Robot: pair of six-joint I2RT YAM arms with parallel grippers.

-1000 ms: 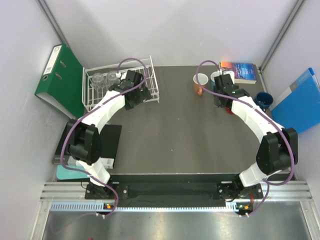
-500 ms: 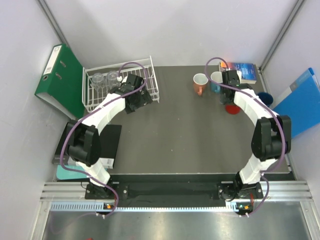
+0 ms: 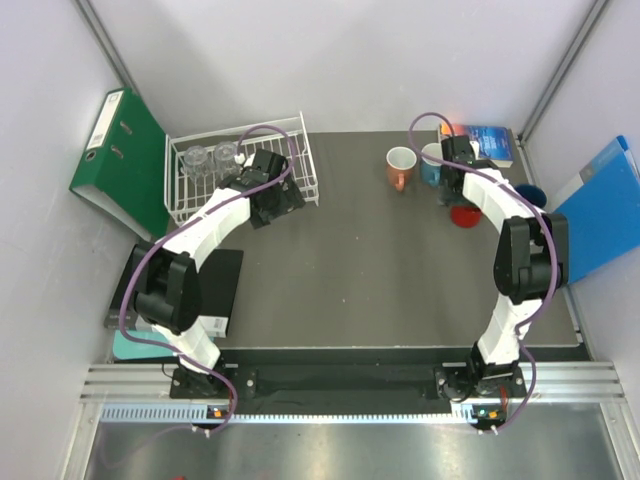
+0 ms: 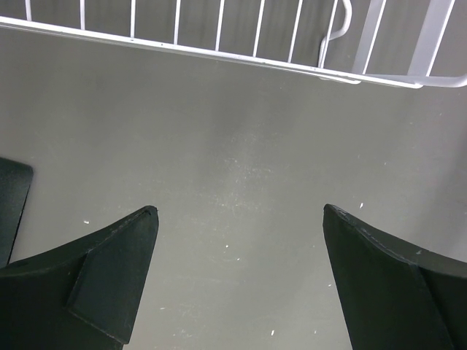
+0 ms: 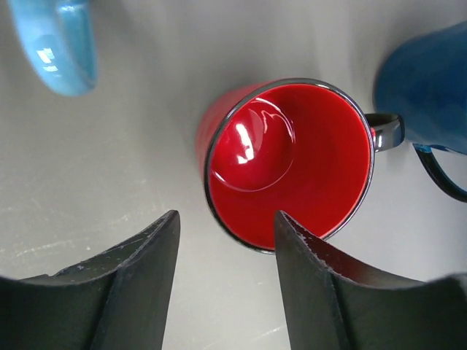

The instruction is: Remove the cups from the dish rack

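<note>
The white wire dish rack (image 3: 240,165) stands at the back left with two clear glass tumblers (image 3: 210,157) in it. Its front wire edge shows in the left wrist view (image 4: 219,55). My left gripper (image 3: 272,205) (image 4: 239,211) is open and empty over bare table just in front of the rack. An orange mug (image 3: 400,166), a light blue mug (image 3: 431,163), a red mug (image 3: 466,214) and a dark blue mug (image 3: 530,196) stand on the table at the back right. My right gripper (image 3: 452,188) (image 5: 226,216) is open and empty, just above and beside the upright red mug (image 5: 288,164).
A green binder (image 3: 120,160) leans left of the rack. A book (image 3: 487,143) lies behind the mugs and a blue folder (image 3: 600,200) leans on the right wall. A black pad (image 3: 220,290) lies at the near left. The light blue mug (image 5: 58,44) and dark blue mug (image 5: 430,87) flank the red one.
My left gripper has stayed over the table at the rack's front right corner. My right arm has straightened toward the back, its gripper staying by the red mug.
</note>
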